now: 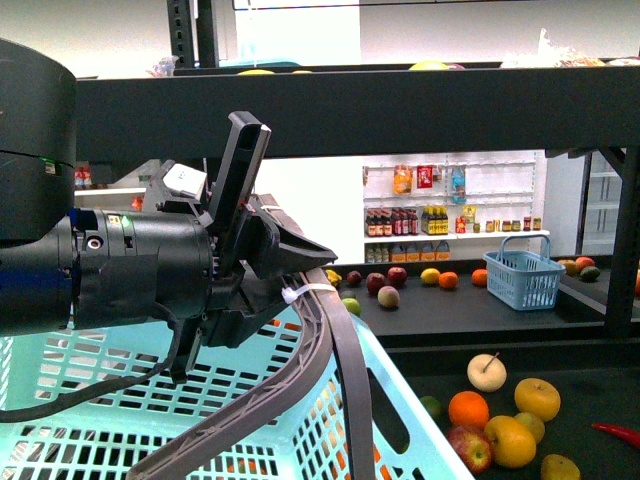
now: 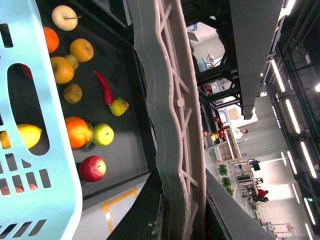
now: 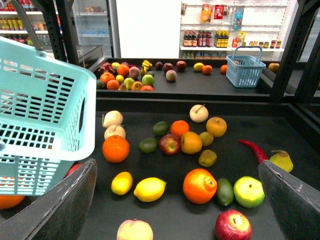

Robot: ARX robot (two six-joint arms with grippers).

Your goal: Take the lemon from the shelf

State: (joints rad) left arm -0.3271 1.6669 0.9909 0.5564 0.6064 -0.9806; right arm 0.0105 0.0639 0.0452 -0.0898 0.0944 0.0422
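Left gripper [image 1: 298,272] was clamped on the grey handle [image 1: 330,350] of the blue basket [image 3: 45,115], which it held up on the robot's left. The lemon [image 3: 149,189] lay on the black shelf [image 3: 165,216] near the basket, between a small yellow fruit [image 3: 121,183] and an orange [image 3: 199,185], touching neither. Right gripper [image 3: 176,166] hung above with its jaws wide and empty. The lemon looked firm and light, with glossy skin that was probably slick. I'd pinch it across the fat middle, not the tapered ends.

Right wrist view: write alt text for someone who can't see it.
A yellow lemon lies among oranges, apples and other fruit on a black shelf deck, framed by the fingers of the open right gripper. A pale blue basket fills one edge.
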